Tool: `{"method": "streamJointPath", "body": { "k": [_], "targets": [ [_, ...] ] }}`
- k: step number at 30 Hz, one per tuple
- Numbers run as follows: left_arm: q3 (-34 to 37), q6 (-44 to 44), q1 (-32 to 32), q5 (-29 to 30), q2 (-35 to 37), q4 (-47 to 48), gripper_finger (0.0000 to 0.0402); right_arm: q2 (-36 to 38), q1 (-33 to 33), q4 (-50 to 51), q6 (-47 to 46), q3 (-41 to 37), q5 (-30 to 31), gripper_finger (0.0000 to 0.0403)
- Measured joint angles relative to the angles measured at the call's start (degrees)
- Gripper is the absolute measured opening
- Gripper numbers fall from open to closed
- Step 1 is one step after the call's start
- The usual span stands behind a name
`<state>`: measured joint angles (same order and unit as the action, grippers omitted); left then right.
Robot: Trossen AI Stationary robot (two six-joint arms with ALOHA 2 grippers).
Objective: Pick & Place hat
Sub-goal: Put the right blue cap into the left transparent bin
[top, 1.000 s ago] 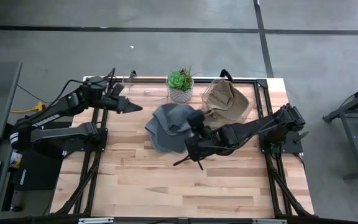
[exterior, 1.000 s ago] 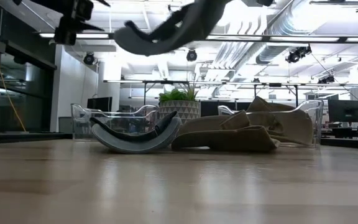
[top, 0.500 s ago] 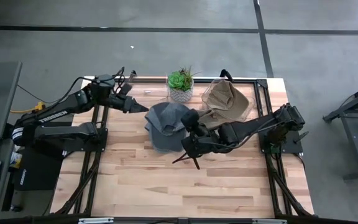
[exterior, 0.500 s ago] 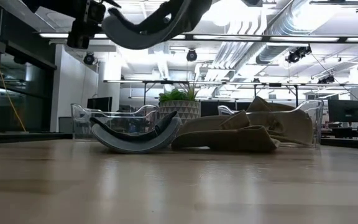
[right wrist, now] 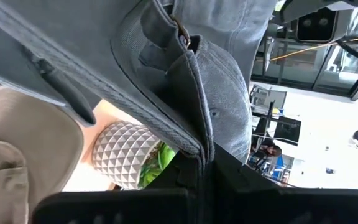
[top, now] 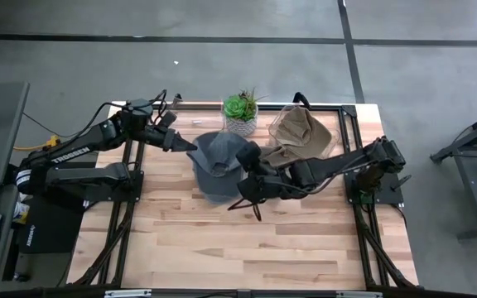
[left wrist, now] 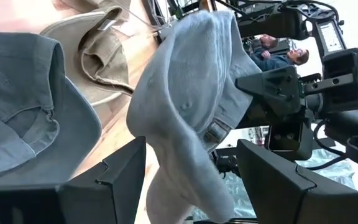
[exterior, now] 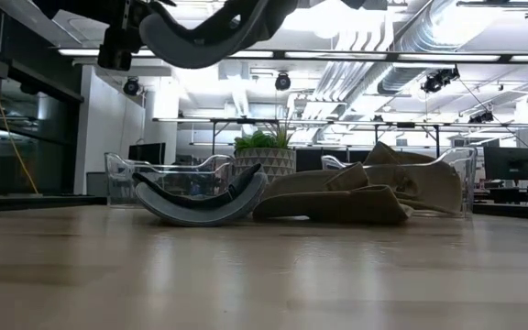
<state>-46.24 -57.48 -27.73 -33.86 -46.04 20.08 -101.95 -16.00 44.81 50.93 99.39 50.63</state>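
Dark jointed arms (top: 73,153), white lettering

A grey hat (top: 219,157) of soft fabric hangs in the air above the table's middle, held off the wood; in the low view its curved brim (exterior: 211,35) shows high up, well above the tabletop. The left wrist view shows it draped and folded, crown sagging, with a small buckle strap (left wrist: 217,132) on its edge. A second grey hat (exterior: 200,198) lies on the table, brim curled upward. Just beside it, a tan hat (top: 301,132) lies crumpled, partly in a clear bin at the table's far side.
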Motion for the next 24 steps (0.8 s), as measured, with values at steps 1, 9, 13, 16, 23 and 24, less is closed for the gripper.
{"method": "streamJointPath", "body": {
  "k": [1, 9, 13, 16, 23, 24],
  "targets": [
    [0.00, -0.03, 0.00, -0.24, 0.00, 0.00, 0.0232, 0.00, 0.27, -0.17, 0.40, 0.00, 0.03, 0.0005],
    [0.00, -0.14, 0.00, -1.54, 0.00, 0.41, 0.0232, 0.00, 2.01, -1.94, 2.01, 0.00, 0.00, 0.0005],
    [0.00, -0.14, 0.00, -1.47, 0.00, 0.66, 0.0232, 0.00, 2.48, -6.04, 5.11, -0.02, -0.88, 0.0005],
    [0.00, -0.11, 0.00, 0.08, -0.01, 0.64, 0.0232, 0.00, 2.58, -8.27, 6.53, -0.02, -1.84, 0.0005],
    [0.00, -0.08, 0.00, 0.50, -0.02, 0.95, 0.0232, 0.00, 3.18, -9.09, 7.34, -0.02, -1.21, 0.0005],
    [0.00, -0.08, -0.01, 0.46, -0.02, 1.14, 0.0232, 0.00, 3.29, -9.10, 7.57, -0.02, -1.20, 0.0005]
  ]
}}
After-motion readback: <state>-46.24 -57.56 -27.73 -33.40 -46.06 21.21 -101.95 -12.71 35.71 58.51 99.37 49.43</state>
